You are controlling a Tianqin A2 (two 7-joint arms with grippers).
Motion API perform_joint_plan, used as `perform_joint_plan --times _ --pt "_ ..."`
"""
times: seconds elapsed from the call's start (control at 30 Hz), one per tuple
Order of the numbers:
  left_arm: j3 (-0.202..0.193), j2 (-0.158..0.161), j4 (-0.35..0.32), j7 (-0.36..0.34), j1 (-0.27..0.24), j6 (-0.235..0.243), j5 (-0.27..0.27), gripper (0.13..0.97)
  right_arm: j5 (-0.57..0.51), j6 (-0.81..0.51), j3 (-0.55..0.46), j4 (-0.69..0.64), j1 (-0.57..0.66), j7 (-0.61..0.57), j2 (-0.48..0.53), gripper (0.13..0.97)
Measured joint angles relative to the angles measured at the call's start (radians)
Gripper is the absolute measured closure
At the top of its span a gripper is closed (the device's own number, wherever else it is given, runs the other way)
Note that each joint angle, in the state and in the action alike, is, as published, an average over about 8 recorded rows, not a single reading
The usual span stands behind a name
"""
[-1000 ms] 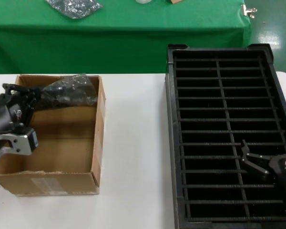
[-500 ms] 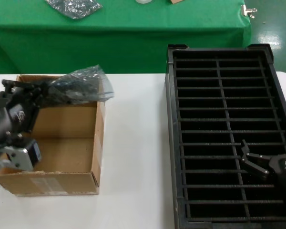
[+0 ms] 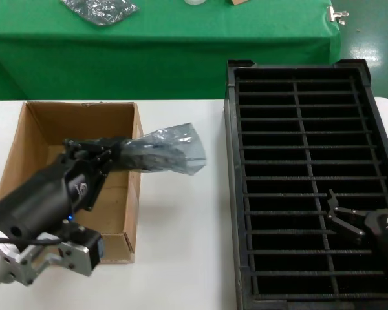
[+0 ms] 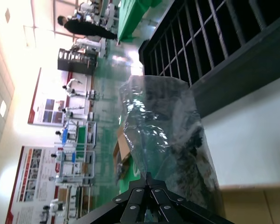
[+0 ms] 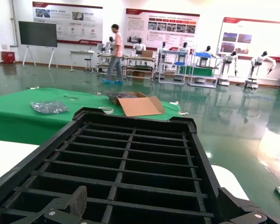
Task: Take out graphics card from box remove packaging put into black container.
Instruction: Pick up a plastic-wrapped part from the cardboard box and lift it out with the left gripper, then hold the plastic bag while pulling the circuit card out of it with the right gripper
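- The left gripper point(image 3: 110, 155), black, with fingers pinched together, is clamped on one end of the wrinkly translucent grey-blue anti-static plastic bag point(image 3: 163, 152); it sits over the right part of the brown rectangular cardboard box point(image 3: 31, 134).
- The bag sticks out sideways from those fingers, passing over the box's right wall and hanging above the white table point(image 3: 181, 245), between the box and the large black ribbed plastic tray point(image 3: 230, 161). It touches neither.
- In the left wrist view, the same bag point(image 4: 170, 149) rises from the closed fingertips point(image 4: 147, 196), with something dark inside it; I cannot tell from here that this is the graphics card.
- The box stands on the table's left side, well apart from the tray on the right.
- The right gripper point(image 3: 339, 216) hovers over the tray's lower right slots, its jaws spread apart and holding nothing.
- A second crumpled silver-grey plastic bag point(image 3: 100, 9) lies on the green-covered table point(image 3: 246, 32) behind.
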Motion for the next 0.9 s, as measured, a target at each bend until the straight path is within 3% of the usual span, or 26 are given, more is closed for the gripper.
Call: perform_joint_plan --times 0.2,0.63,0.9 --pt "0.018 0.012 -0.010 0.016 0.008 0.001 0.008 0.957 0.000 0.000 0.000 0.000 0.000 0.000 0.000 0.129" --pt "0.020 0.013 -0.011 0.018 0.009 0.001 0.008 0.958 0.003 0.009 -0.012 0.003 0.006 0.001 0.000 0.129" --pt "0.020 0.013 -0.011 0.018 0.009 0.001 0.008 0.958 0.075 0.105 -0.186 0.035 0.088 -0.033 0.014 0.129"
